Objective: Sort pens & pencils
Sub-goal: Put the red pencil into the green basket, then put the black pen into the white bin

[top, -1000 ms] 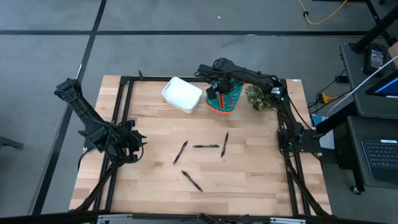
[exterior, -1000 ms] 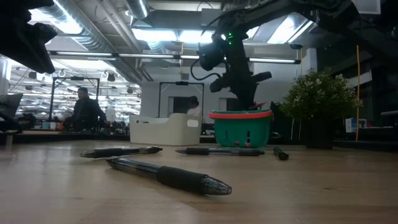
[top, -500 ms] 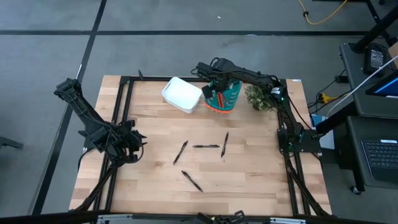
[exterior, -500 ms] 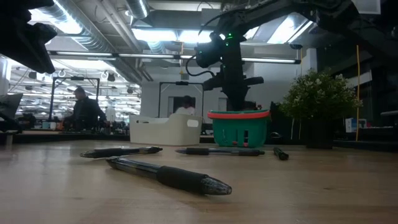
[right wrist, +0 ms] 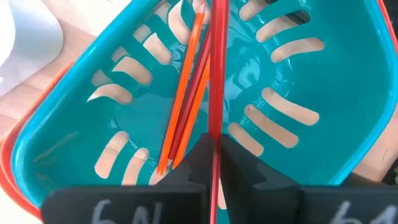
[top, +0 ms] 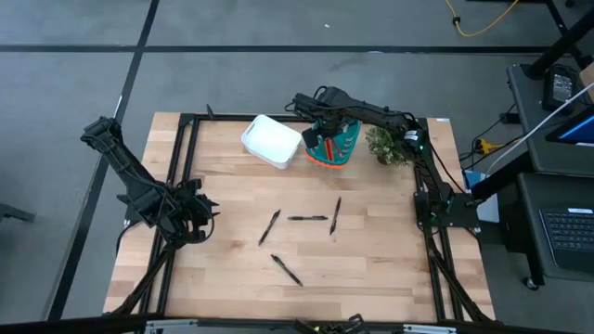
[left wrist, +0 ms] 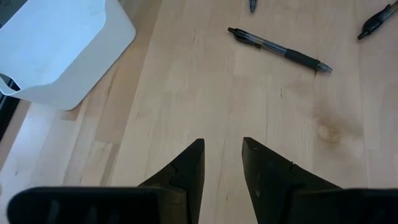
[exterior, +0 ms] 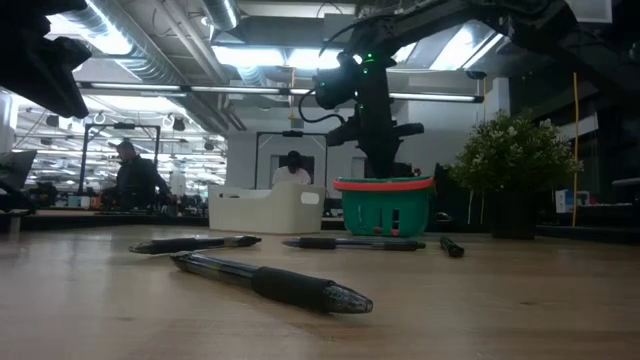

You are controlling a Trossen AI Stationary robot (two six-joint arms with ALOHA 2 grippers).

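Red pencil (right wrist: 214, 93) pinched in right gripper (right wrist: 212, 163) fingers, hanging into teal basket (right wrist: 323, 124) beside orange pencils (right wrist: 186, 93) already inside. Four pens (top: 307, 219) lie mid-desk (top: 390, 269). Step: release. Judgement: lower tip near basket floor, then open, so it drops flat. Left gripper (left wrist: 222, 163) waits near the desk's left edge, fingers narrowly apart, empty.

A white bin (top: 272, 141) sits beside a teal basket (top: 336, 148) (potted plant (top: 386, 144) nearby).

Glossy teal plastic basket (right wrist: 292, 118), wooden table (top: 371, 269)
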